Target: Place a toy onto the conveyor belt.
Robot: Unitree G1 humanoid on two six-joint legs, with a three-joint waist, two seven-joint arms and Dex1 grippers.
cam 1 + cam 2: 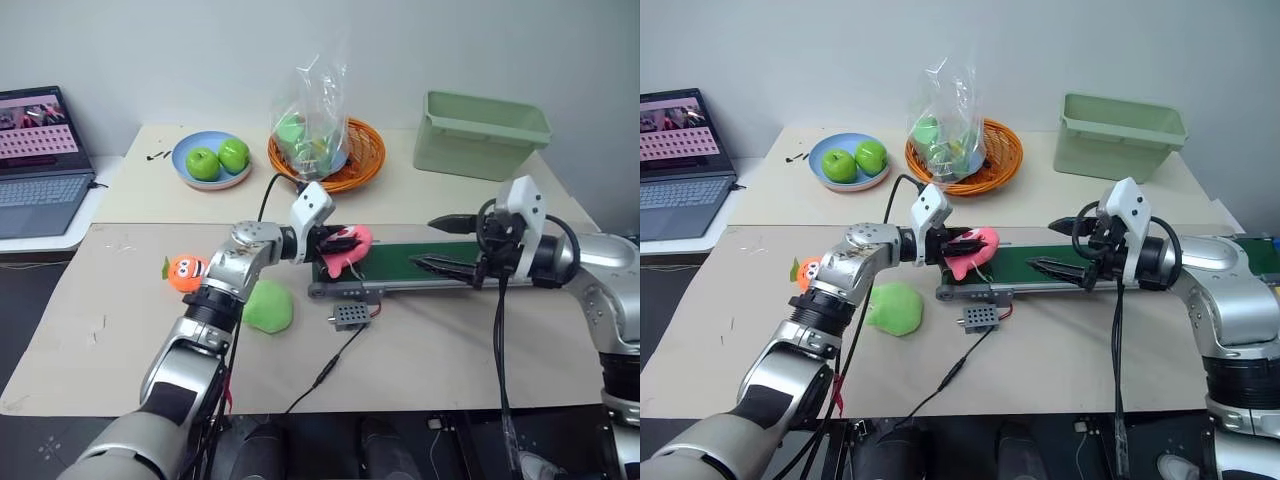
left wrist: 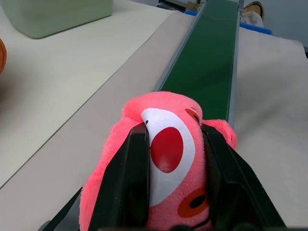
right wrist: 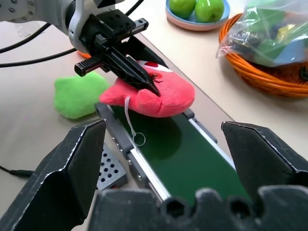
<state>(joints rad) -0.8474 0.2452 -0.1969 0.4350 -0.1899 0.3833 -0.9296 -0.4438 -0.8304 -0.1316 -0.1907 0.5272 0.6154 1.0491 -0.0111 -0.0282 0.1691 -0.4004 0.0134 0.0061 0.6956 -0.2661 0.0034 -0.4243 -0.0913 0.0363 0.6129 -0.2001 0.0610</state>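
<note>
**Pig over belt end, release pending**

Pink pig [image 2: 168, 159] sits clamped in the left hand [image 3: 127, 67], fingers [image 2: 130, 183] shut tight on its sides, face toward the wrist cam. It hangs just over the near end of the green belt [image 1: 420, 262], which runs lengthwise away toward the right hand [image 1: 1065, 250]; pig's long axis lies roughly along it. Left hand is the nearer one, obviously. Right hand spread wide, holding nothing, hovering further along the belt. Right wrist view shows the pig's string [image 3: 131, 120] dangling onto the belt; can't tell if the pig touches. Green lump [image 1: 268, 306] on counter [image 1: 420, 360] beside.
</note>
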